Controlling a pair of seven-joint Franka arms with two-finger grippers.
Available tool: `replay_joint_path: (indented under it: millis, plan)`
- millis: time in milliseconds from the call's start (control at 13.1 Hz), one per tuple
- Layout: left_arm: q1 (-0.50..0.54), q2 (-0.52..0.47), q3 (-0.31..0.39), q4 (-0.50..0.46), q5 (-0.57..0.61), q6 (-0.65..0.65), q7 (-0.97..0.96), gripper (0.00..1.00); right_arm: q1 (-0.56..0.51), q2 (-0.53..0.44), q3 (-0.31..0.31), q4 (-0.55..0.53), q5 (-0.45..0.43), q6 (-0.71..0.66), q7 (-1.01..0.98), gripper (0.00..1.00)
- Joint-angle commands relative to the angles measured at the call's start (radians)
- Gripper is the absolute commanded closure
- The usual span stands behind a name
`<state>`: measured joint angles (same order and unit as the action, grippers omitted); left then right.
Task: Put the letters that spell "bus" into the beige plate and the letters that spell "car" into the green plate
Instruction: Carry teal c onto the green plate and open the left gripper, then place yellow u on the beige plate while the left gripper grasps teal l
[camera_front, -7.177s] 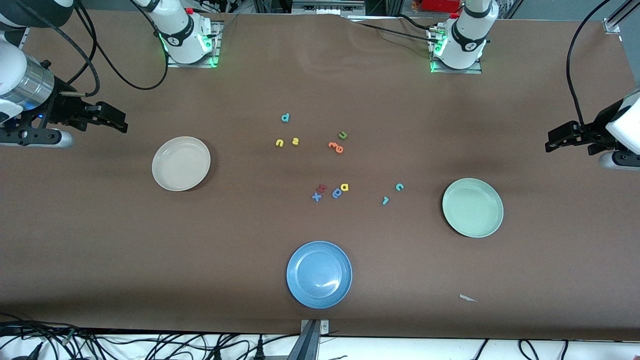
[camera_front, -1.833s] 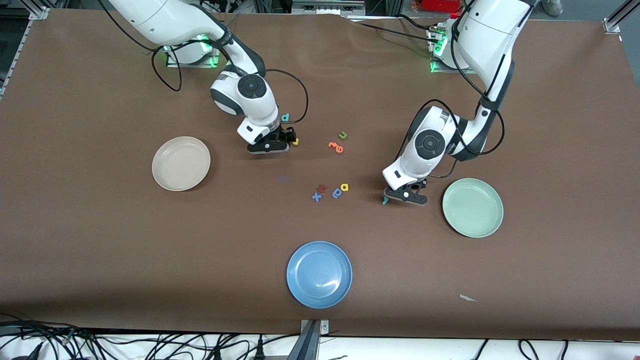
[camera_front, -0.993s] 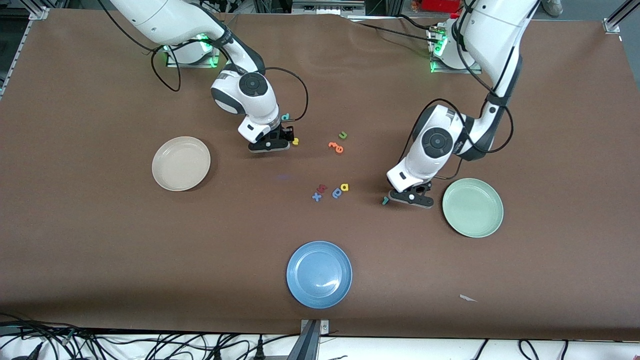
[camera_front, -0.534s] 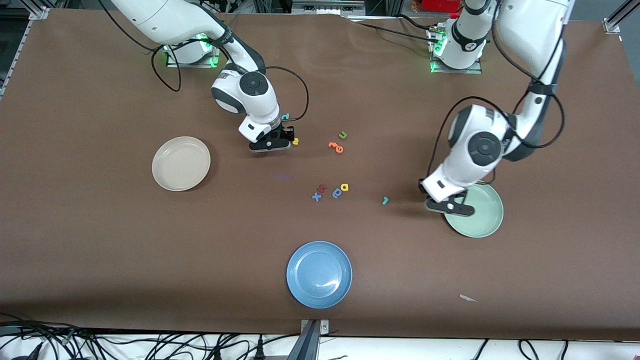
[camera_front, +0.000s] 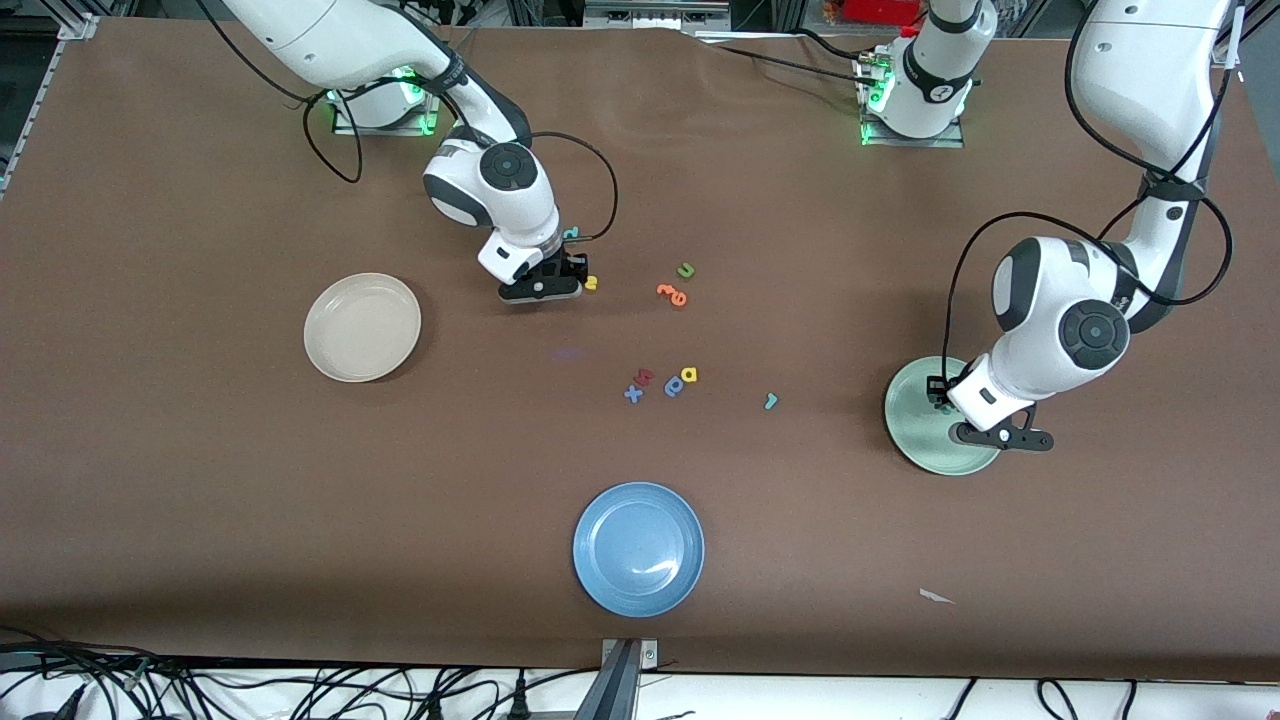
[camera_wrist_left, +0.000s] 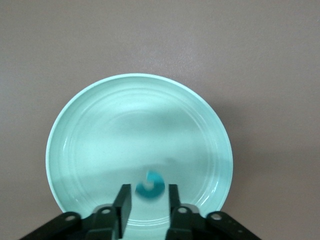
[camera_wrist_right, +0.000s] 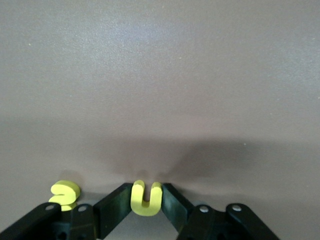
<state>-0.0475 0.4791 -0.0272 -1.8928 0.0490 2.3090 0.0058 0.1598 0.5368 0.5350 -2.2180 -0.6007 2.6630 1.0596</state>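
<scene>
My left gripper (camera_front: 942, 395) hangs low over the green plate (camera_front: 905, 440), open. In the left wrist view the teal c (camera_wrist_left: 150, 183) shows blurred between the fingertips of that gripper (camera_wrist_left: 148, 189), free of both, over the plate's floor (camera_wrist_left: 100, 130). Toward the right arm's end, my right gripper (camera_wrist_right: 146, 189) is down on the table, shut on the yellow u (camera_wrist_right: 146, 198). The yellow s (camera_wrist_right: 64, 194) lies beside it (camera_front: 591, 283). The teal b (camera_front: 571, 233) peeks out by that wrist. The teal r (camera_front: 770, 401) and yellow a (camera_front: 689, 375) lie mid-table. The beige plate (camera_front: 362, 327) holds nothing.
A blue plate (camera_front: 638, 548) sits near the front edge. Loose letters lie mid-table: a green u (camera_front: 685, 270), an orange e (camera_front: 674, 293), a red letter (camera_front: 645, 376), a blue x (camera_front: 633, 394) and a darker blue round-bowled letter (camera_front: 674, 386). A paper scrap (camera_front: 936, 597) lies near the front.
My left arm swung from beside the teal r to over the green plate and opened, letting go of the teal c. My right gripper closed on the yellow u.
</scene>
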Motion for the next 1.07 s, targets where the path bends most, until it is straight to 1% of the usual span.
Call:
replay_joint_path:
  millis: [0,153,229,305,458,611,764,840,993]
  plan:
    - [-0.012,-0.002,-0.008,0.032,0.054,-0.016,-0.015,0.0,0.004,0.005,-0.007,-0.019,-0.028,0.009,0.025,0.82]
    - [-0.018,-0.004,-0.017,0.06,0.043,-0.039,-0.02,0.0,0.003,-0.008,-0.007,-0.019,-0.028,0.003,0.017,0.93]
    - [-0.025,-0.004,-0.031,0.076,0.04,-0.046,-0.029,0.0,0.003,-0.026,-0.007,-0.019,-0.03,0.0,0.007,0.96]
    - [-0.034,-0.002,-0.058,0.081,0.037,-0.046,-0.056,0.0,0.001,-0.061,-0.007,-0.019,-0.03,-0.008,-0.004,0.97]
    - [-0.06,0.012,-0.126,0.11,0.038,-0.045,-0.153,0.0,-0.011,-0.138,-0.006,-0.026,-0.013,-0.089,-0.067,0.98]
    - [-0.147,0.071,-0.137,0.164,0.038,-0.045,-0.272,0.0,-0.04,-0.21,-0.004,-0.048,0.059,-0.136,-0.178,0.98]
    - [-0.211,0.136,-0.137,0.22,0.043,-0.045,-0.367,0.01,-0.121,-0.3,-0.001,-0.094,0.135,-0.181,-0.373,0.98]
    - [-0.238,0.165,-0.137,0.24,0.042,-0.043,-0.391,0.04,-0.149,-0.336,0.0,-0.106,0.175,-0.213,-0.467,0.98]
    - [-0.249,0.194,-0.135,0.258,0.052,-0.043,-0.383,0.07,-0.206,-0.383,0.002,-0.106,0.238,-0.276,-0.637,0.98]
